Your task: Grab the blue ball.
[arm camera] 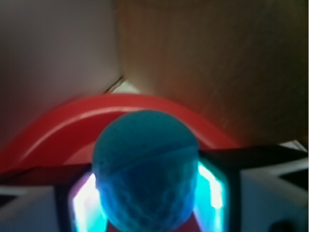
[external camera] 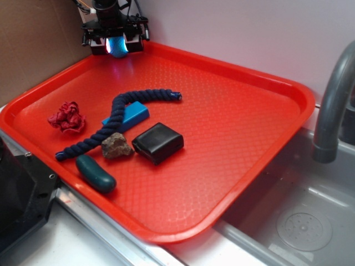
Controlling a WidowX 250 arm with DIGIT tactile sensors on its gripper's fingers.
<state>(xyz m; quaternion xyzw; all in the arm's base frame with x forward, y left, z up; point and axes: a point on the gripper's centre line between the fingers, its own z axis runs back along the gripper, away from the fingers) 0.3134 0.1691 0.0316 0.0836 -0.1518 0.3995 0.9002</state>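
Observation:
The blue ball (external camera: pixel 118 47) is a small turquoise sphere at the far left corner of the red tray (external camera: pixel 233 111). My gripper (external camera: pixel 117 46) hangs over that corner and is shut on the ball, a finger pressed on each side. In the wrist view the ball (arm camera: pixel 145 169) fills the space between the two glowing fingers (arm camera: pixel 212 191), its dimpled knit-like surface close to the lens. Behind it curves the tray rim (arm camera: pixel 72 121). Whether the ball is lifted off the tray floor I cannot tell.
On the tray lie a dark blue rope (external camera: pixel 119 119), a flat bright-blue block (external camera: pixel 128 116), a brown rock (external camera: pixel 115 146), a black block (external camera: pixel 158 142), a dark teal capsule (external camera: pixel 95 173) and a red crumpled piece (external camera: pixel 66 117). A sink (external camera: pixel 299 221) and grey faucet (external camera: pixel 333 100) stand right.

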